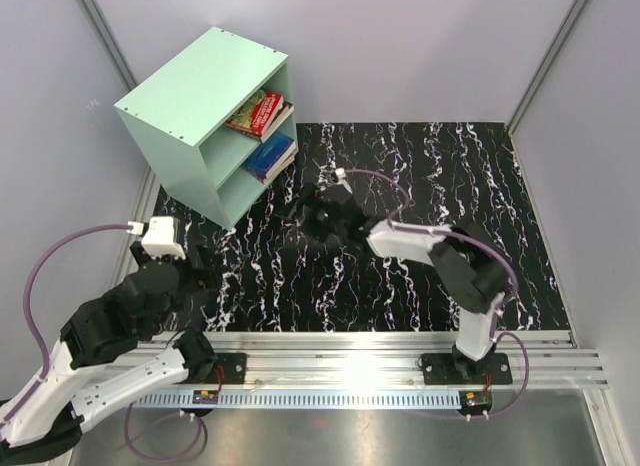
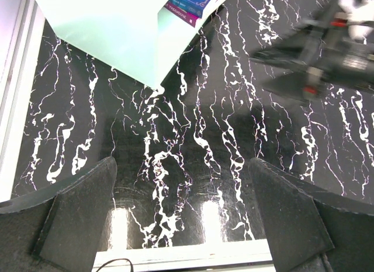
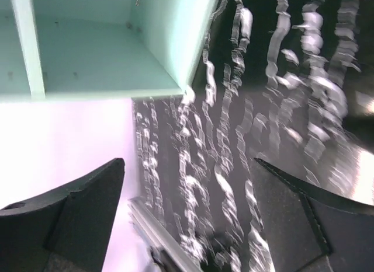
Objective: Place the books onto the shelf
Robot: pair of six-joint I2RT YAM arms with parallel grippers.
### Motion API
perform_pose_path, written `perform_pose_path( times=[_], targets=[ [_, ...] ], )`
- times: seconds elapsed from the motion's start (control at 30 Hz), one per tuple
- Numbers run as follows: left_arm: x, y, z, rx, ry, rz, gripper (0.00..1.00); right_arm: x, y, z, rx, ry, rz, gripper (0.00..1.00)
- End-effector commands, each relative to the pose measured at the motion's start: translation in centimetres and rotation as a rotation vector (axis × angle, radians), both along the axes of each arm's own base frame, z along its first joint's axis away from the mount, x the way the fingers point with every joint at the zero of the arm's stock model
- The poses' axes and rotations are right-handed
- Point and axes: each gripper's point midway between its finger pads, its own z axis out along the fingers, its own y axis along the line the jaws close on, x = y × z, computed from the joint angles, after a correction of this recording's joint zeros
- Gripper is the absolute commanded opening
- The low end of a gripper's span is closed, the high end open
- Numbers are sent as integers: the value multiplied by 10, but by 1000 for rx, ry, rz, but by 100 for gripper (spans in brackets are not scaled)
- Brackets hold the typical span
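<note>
Fig.: I see a black marbled mat fronting the shelf, pale walls behind it. L gripper & R gripper: fingers apart.

Four books, one shelf

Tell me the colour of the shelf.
The shelf is mint green, clearest in the top external view.

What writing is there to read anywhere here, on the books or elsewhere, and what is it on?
Red book, upper compartment of the shelf: pale lettering on the cover, too small to read.
Blue book, lower compartment: some print, too small and blurred to read.
Elsewhere: pale lettering on the spine of the magenta book under the blue one.
</note>
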Motion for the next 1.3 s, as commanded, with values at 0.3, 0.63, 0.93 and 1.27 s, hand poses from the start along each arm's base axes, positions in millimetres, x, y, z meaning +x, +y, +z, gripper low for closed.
perform_pose_path(
  times=[0.3,0.63,0.93,1.27],
  targets=[
    [19,-38,25,-37,2,-51,99,-90,-147,157,-296,-523,-70,100],
    [52,-70,56,-7,-22,-24,99,-144,-248,231,-238,-685,-213,100],
    [62,-64,64,4,-62,50,99,-177,-274,206,-193,-657,-178,100],
    [72,-78,44,41,-25,53,99,-193,-267,180,-115,-644,-107,100]
  ],
)
